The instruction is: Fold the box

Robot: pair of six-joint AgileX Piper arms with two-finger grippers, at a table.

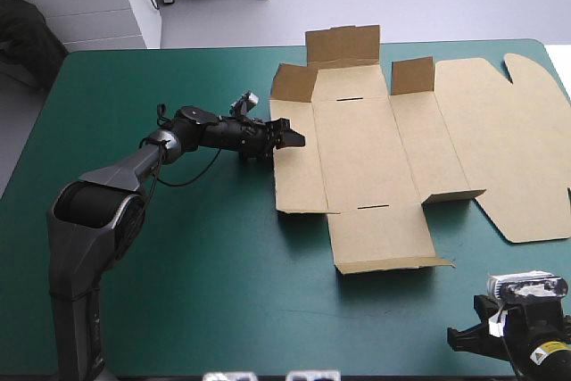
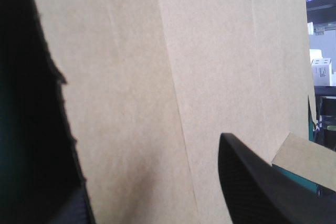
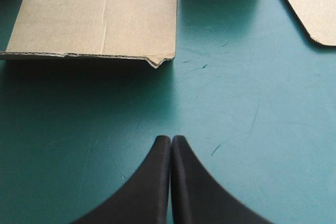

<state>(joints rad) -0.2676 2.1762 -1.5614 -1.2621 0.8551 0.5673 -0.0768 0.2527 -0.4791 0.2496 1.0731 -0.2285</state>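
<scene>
My left jaws stand apart, the brown box's (image 1: 366, 158) left edge between them; my right jaws are pressed together over the desk (image 1: 205, 265), the box lying ahead.

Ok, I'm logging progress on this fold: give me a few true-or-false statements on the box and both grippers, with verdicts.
1. The right gripper is shut. True.
2. The right gripper grips the box. False: it hangs over bare teal-green cover, short of the box's near edge.
3. The left gripper is at the box's left edge. True.
4. The box stands as a finished tray. False: it lies mostly flat, a few flaps raised.
</scene>
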